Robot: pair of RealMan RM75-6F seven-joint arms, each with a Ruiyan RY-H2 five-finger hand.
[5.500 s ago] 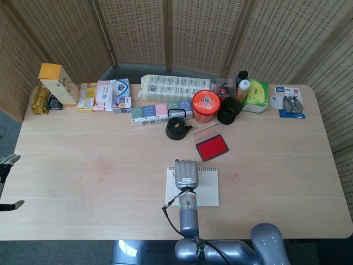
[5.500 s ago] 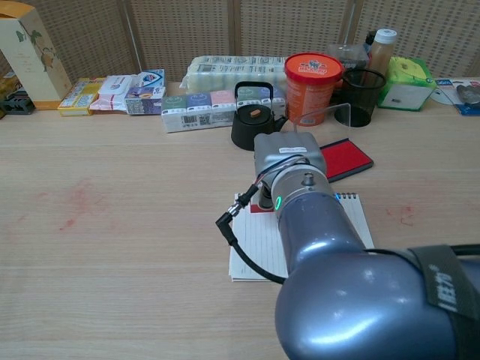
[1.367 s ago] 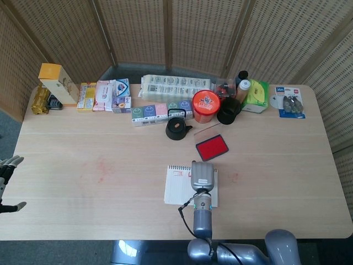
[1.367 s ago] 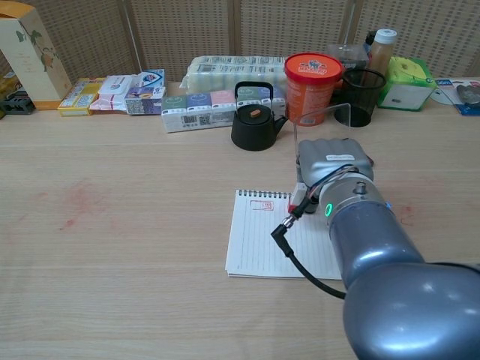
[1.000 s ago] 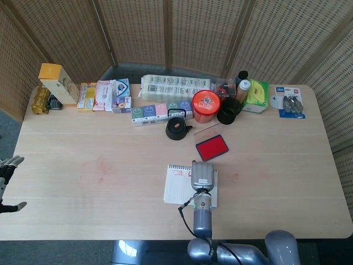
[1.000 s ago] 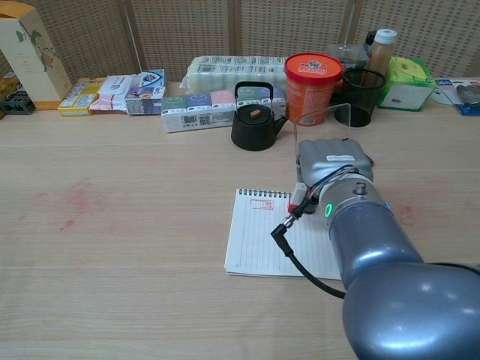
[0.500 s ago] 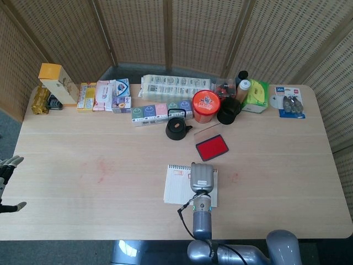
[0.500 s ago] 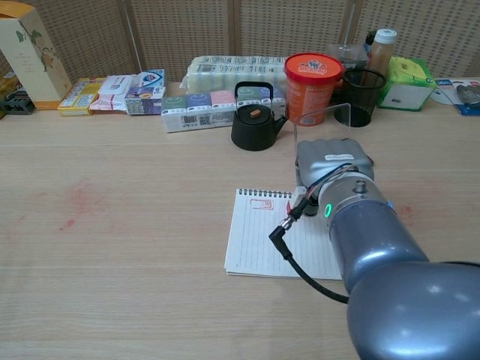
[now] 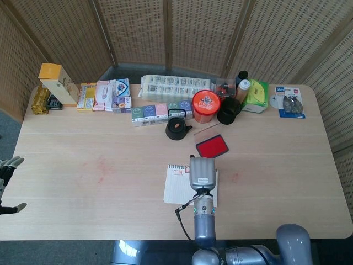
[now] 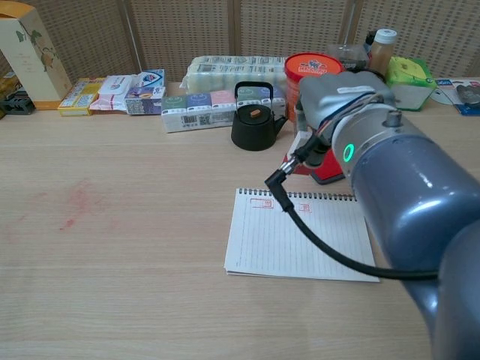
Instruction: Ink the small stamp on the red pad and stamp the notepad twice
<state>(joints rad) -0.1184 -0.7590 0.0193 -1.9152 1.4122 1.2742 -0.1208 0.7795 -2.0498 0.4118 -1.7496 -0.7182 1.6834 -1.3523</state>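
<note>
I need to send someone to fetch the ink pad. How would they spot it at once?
Start at the orange tub in the back row of the table. Just in front lies the red ink pad, between the tub and the notepad. It is the only flat red rectangle with a dark rim.

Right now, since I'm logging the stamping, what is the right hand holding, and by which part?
The right hand is holding the stamp by its white handle. The left hand holds nothing.

The right hand (image 10: 341, 94) has lifted off the notepad (image 10: 296, 236), uncovering 2 marks.
</note>
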